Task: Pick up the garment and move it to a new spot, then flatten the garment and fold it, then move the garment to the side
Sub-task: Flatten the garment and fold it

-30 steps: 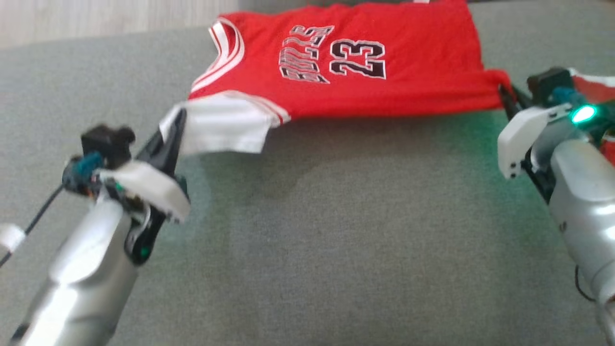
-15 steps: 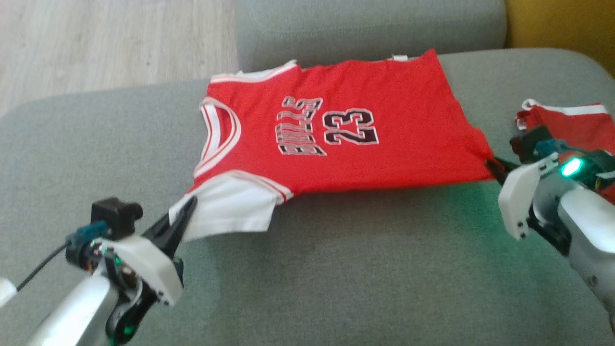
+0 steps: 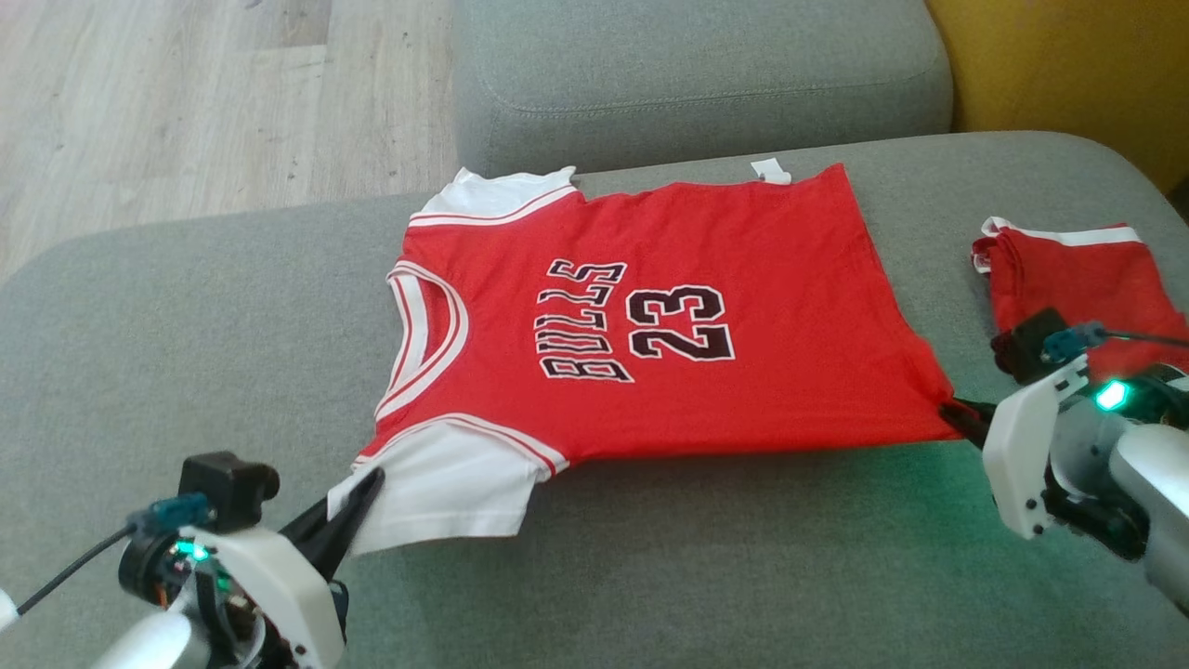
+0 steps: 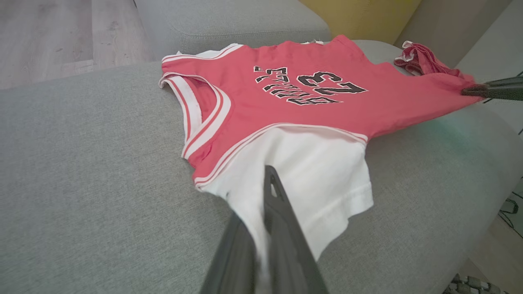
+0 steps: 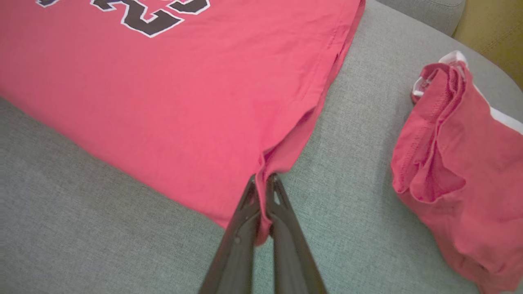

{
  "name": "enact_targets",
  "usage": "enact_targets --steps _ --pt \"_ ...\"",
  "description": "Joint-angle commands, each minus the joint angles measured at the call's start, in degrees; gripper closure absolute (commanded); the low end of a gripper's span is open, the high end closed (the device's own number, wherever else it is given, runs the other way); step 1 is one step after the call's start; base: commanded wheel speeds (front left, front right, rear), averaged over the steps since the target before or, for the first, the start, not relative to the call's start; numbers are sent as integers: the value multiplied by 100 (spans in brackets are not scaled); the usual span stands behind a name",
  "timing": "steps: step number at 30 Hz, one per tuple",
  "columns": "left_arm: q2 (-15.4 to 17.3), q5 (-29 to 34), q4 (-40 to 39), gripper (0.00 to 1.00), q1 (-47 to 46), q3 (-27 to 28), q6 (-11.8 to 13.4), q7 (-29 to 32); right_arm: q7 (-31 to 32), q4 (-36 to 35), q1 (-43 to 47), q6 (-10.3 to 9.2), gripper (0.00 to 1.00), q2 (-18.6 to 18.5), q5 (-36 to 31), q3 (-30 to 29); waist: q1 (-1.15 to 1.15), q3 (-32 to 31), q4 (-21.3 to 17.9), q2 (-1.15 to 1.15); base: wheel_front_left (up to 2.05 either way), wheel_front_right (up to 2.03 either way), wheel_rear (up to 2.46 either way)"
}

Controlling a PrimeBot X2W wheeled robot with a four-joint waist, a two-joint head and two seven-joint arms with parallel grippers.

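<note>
At the near left of the head view, left claw [image 3: 364, 488] is clenched on the edge of the white sleeve [image 3: 446, 492] of the jersey [image 3: 743, 307]. Left wrist view confirms it, with white cloth pinched between the two dark fingers [image 4: 286, 220]. At near right, right claw [image 3: 955, 413] is clenched on the red bottom corner of the jersey; right wrist view shows fabric bunched between the closed fingers. Jersey lies print-up on the grey sofa seat [image 3: 650, 585], drawn out between the two claws. Its near edge is slightly raised with a shadow beneath, and its far edge rests on the seat. Print reads "BULLS 23"; collar is toward the robot's left, hem toward its right. Just beyond the right claw, a second red garment [image 3: 1077, 269] with white trim sits folded on the same seat, apart from the jersey. Farther back are a grey back cushion [image 3: 697, 84], wooden floor [image 3: 186, 111] at far left and a yellow surface [image 3: 1068, 65] at far right.
</note>
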Motion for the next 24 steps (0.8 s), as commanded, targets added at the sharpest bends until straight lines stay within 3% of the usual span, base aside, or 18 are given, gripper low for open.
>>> enact_targets --steps 1,10,24 --pt "258 -29 -184 100 -250 271 49 8 -21 -96 -26 20 100 -222 47 -69 0 3 1 0 0 0 0" --pt "258 -14 -98 100 -545 326 153 144 35 -86 -168 20 100 -76 161 -406 0 217 -59 0 0 0 0" --pt "123 159 859 100 -2075 134 -216 803 330 462 -868 20 100 523 71 -968 0 935 -146 0 0 0 0"
